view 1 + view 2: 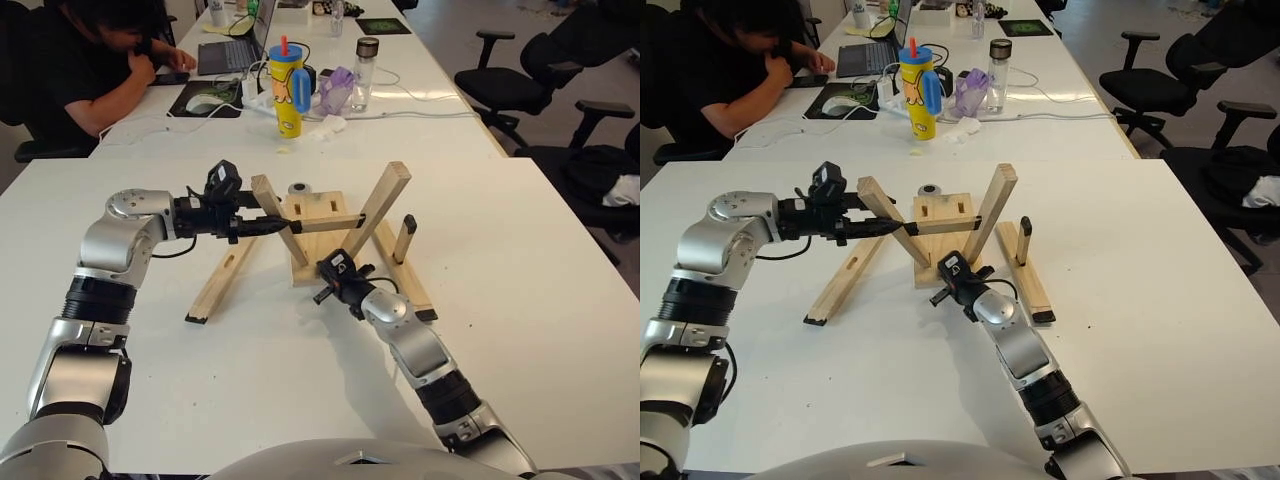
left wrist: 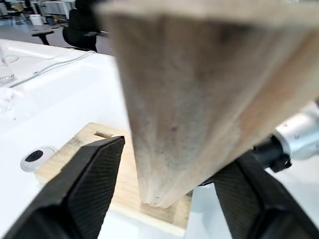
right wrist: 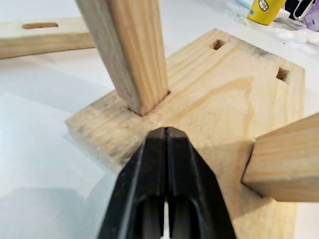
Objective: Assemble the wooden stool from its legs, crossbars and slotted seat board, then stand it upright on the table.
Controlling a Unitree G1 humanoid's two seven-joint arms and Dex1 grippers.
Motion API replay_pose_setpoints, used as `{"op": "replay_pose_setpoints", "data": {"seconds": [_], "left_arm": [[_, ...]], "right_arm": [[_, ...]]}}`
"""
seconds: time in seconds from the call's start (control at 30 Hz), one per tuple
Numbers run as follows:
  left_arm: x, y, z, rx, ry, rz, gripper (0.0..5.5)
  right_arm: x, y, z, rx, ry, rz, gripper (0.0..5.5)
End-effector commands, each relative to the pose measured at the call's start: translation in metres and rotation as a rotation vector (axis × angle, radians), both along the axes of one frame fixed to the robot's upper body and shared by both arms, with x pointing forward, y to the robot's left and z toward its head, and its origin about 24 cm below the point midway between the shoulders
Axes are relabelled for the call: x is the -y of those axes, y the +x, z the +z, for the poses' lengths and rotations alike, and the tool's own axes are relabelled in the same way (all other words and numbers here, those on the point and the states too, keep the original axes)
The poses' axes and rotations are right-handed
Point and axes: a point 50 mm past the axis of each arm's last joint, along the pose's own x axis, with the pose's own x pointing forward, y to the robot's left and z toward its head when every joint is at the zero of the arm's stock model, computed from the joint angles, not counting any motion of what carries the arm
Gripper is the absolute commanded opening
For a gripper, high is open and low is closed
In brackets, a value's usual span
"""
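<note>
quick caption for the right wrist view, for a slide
Shut right gripper at the seat board between two seated legs; two slots empty.

**Obstacles**
- Left leg [image 1: 268, 200] and right leg [image 1: 385, 200]: slanted in the board [image 1: 318, 207] and splaying apart.
- Crossbar [image 1: 330, 223]: spans between the two legs.
- Left tool [image 1: 272, 226]: fingers spread either side of the left leg.
- Right tool [image 3: 166, 131]: fingers together, over the board's near edge between the legs.
- Loose leg [image 1: 222, 283]: flat on the tabletop [image 1: 540, 300], left of the board.
- Second loose leg [image 1: 410, 285]: on the right, carrying an upright peg [image 1: 404, 240].

**Free room**
- Bare tabletop on the near side and far right.
- Two open slots [image 3: 218, 45] at the board's far edge.
</note>
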Motion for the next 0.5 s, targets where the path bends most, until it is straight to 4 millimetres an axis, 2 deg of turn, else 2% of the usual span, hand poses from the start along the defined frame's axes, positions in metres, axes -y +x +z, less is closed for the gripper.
{"op": "replay_pose_setpoints", "data": {"seconds": [0.03, 0.1, 0.2, 0.27, 0.33, 0.37, 0.4, 0.43, 0.47, 0.5], "left_arm": [[-0.042, -0.015, 0.072, 0.08, -0.335, 0.147, 3.7], [-0.044, -0.022, 0.111, 0.117, -0.585, 0.06, 3.73], [-0.033, -0.025, 0.158, 0.251, -0.817, 0.015, 3.73], [-0.014, -0.022, 0.173, 0.282, -0.85, 0.028, 3.73], [0.012, -0.012, 0.171, 0.257, -0.801, 0.076, 3.73], [0.023, -0.007, 0.165, 0.229, -0.776, 0.104, 3.73], [0.036, -0.002, 0.151, 0.171, -0.731, 0.114, 3.73], [0.053, 0.004, 0.122, 0.062, -0.624, 0.131, 3.73], [0.063, 0.013, 0.061, -0.142, -0.479, 0.239, 3.73], [0.065, 0.008, 0.0, -0.303, -0.323, 0.323, 3.73]], "right_arm": [[0.022, -0.032, -0.056, -0.31, -0.146, -0.044, 0.0], [0.023, -0.033, -0.059, -0.321, -0.142, -0.054, 0.0], [0.022, -0.033, -0.06, -0.331, -0.138, -0.043, 0.0], [0.021, -0.031, -0.061, -0.335, -0.139, -0.04, 0.0], [0.019, -0.031, -0.063, -0.341, -0.141, -0.032, 0.0], [0.019, -0.03, -0.063, -0.343, -0.142, -0.029, 0.0], [0.019, -0.031, -0.063, -0.344, -0.143, -0.029, 0.0], [0.018, -0.031, -0.064, -0.345, -0.144, -0.03, 0.0], [0.017, -0.031, -0.063, -0.345, -0.143, -0.03, 0.0], [0.015, -0.031, -0.063, -0.344, -0.142, -0.025, 0.0]]}}
